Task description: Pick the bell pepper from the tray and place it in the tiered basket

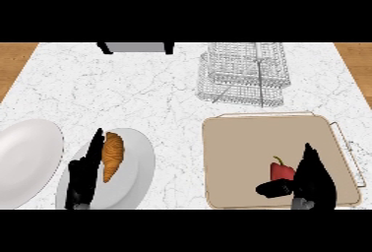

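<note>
Right robot hand (314, 177) over beige tray (240, 142), thumb and fingers spread round red bell pepper (282, 171), not yet closed on it. Left robot hand (83, 172) relaxed, straight-fingered, over plate (138, 162) beside croissant (112, 155). Risk: round pepper may roll off thumb; wire tiered basket (243, 74) stands well apart. Count: one pepper, one tray, one basket, one croissant, two plates (25, 157), marble worktop (131, 88).

You have the bell pepper (282, 171) on the tray (247, 147) at right; tiered basket (245, 74) behind it; croissant (112, 155) on a plate (138, 172) at left.
</note>
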